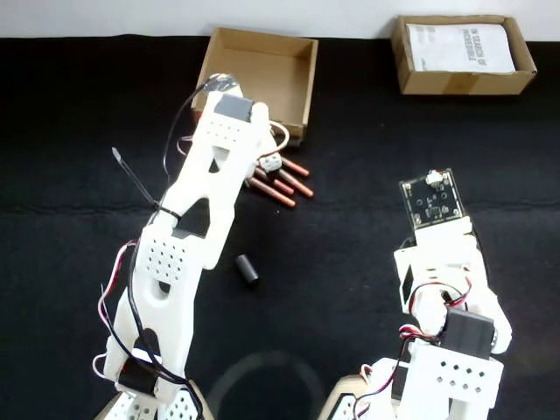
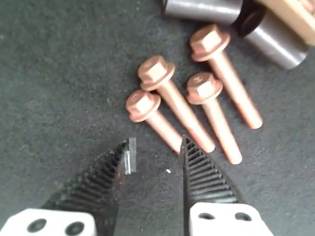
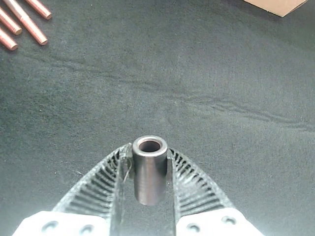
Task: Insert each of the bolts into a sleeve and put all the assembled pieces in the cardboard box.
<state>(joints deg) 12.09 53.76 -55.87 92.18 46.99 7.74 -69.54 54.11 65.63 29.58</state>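
Coppery flanged hex bolts [image 2: 156, 72] beyond empty, parted left fingers [image 2: 204, 177]; dark hollow sleeve [image 3: 149, 169], perhaps steel, tight between right fingers [image 3: 194, 184].

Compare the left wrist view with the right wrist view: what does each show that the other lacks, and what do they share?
Left wrist view, not the right: the hexagonal heads of four copper bolts, two dark sleeves lying by them, and the open left gripper.
Right wrist view, not the left: the right gripper shut on a sleeve, its bore facing the camera.
Shared: the copper bolts, there by their threaded ends, and the black cloth.
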